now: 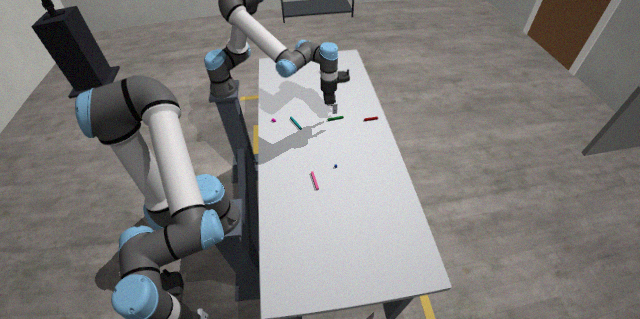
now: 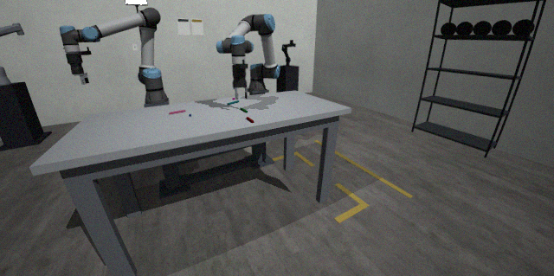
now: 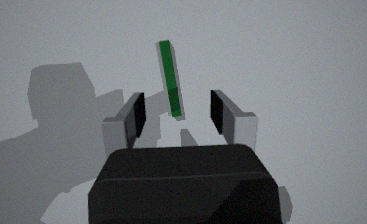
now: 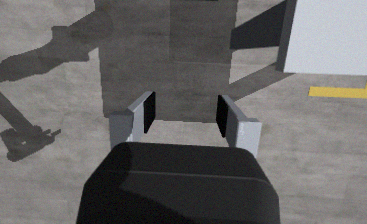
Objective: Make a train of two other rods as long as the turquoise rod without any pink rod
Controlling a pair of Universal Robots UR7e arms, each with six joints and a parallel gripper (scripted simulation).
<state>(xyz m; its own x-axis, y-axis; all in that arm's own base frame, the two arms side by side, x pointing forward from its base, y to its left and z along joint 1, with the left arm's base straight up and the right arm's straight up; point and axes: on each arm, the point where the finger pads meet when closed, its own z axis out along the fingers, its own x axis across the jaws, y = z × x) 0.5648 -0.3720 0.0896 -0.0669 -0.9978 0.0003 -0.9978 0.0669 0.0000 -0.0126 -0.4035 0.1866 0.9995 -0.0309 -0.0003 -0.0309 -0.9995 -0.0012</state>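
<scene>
Left wrist view: left hand [image 1: 333, 108] [image 2: 241, 96] [image 3: 178, 112] hovering open, holding nothing; centre over green rod [image 1: 335, 118] [image 2: 243, 110] [image 3: 168, 72], align fingers, then descend.

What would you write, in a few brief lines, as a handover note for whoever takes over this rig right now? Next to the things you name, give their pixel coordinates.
Left gripper [image 1: 332, 109] [image 2: 241, 97] [image 3: 178, 112]: open, above the table by the green rod [image 1: 335, 118] [image 2: 243, 110] [image 3: 169, 75].
Right gripper [image 2: 84, 79] [image 4: 186, 114]: open, off the table's side.
Magenta rod [image 1: 273, 120] [image 2: 234, 99]: beyond the turquoise rod [image 1: 295, 123] [image 2: 233, 102] from green.
Done: no train yet.
Left: lay green and magenta end to end, flat.
</scene>
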